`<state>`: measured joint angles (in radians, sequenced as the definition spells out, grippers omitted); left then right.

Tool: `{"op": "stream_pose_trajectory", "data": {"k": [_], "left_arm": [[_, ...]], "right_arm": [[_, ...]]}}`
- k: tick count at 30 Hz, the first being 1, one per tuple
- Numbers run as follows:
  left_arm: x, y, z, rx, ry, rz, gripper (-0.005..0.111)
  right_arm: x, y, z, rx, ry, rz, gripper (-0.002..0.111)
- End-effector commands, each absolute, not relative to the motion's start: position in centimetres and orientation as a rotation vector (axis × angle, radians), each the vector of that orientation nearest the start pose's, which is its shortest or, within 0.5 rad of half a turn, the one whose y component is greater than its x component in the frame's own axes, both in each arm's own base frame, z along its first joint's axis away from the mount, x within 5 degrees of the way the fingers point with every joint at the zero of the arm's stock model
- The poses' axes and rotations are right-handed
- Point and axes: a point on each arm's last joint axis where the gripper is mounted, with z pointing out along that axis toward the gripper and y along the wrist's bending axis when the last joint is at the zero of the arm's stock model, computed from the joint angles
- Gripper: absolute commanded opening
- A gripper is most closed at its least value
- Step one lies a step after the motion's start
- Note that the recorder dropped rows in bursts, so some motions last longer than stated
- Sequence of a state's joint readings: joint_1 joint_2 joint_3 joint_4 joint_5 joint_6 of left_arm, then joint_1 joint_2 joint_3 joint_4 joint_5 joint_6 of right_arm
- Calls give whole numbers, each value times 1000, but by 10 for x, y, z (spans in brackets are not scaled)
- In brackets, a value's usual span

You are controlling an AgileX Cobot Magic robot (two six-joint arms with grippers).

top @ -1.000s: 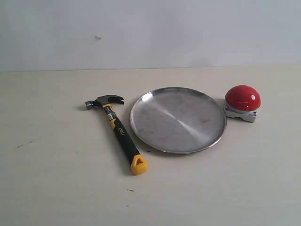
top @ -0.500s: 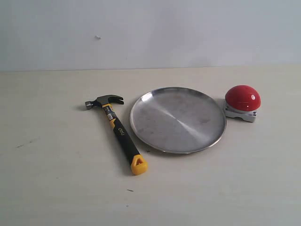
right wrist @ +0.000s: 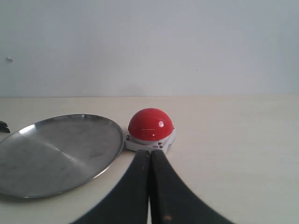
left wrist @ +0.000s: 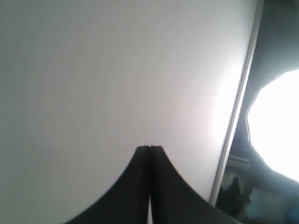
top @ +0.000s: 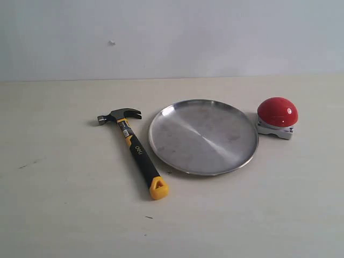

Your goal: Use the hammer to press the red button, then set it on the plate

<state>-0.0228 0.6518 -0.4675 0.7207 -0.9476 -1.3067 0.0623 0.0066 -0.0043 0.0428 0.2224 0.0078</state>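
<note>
The hammer (top: pixel 135 151) lies flat on the table, dark head at the far end and yellow handle end toward the front. Right of it sits the silver plate (top: pixel 203 136), with nothing on it. The red button (top: pixel 277 112) stands on its grey-white base to the right of the plate. Neither arm shows in the exterior view. My right gripper (right wrist: pixel 149 152) is shut and holds nothing, with the red button (right wrist: pixel 150 124) just beyond its tips and the plate (right wrist: pixel 56 151) beside it. My left gripper (left wrist: pixel 149 148) is shut and faces a blank white surface.
A pale wall (top: pixel 172 37) runs behind the beige table (top: pixel 64 215). In the left wrist view a white panel edge (left wrist: pixel 236 107) and a bright window glare (left wrist: pixel 275 126) lie beyond the gripper.
</note>
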Motion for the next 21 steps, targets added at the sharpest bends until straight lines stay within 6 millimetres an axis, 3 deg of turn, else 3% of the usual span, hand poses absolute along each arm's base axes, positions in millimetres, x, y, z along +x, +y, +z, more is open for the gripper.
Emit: {"op": "stream_pose_trajectory", "data": {"k": [1, 5, 8, 13, 16, 19, 21], "left_arm": [[159, -65, 377, 237, 1375, -1036, 0], [186, -65, 383, 284, 1568, -912, 0], [200, -58, 388, 330, 1703, -695, 0], [206, -50, 402, 325, 1636, -541, 0], [205, -49, 409, 481, 1557, -354, 0], [200, -47, 412, 733, 1423, -58, 0], [201, -42, 415, 759, 1386, 89, 0]], "right_arm": [[56, 4, 194, -25, 1695, 75, 0], [56, 4, 194, -25, 1695, 75, 0], [56, 4, 194, -25, 1695, 75, 0], [56, 4, 194, -25, 1695, 75, 0], [56, 4, 194, -25, 1695, 75, 0], [56, 4, 194, -25, 1695, 75, 0], [56, 4, 194, -25, 1695, 75, 0]]}}
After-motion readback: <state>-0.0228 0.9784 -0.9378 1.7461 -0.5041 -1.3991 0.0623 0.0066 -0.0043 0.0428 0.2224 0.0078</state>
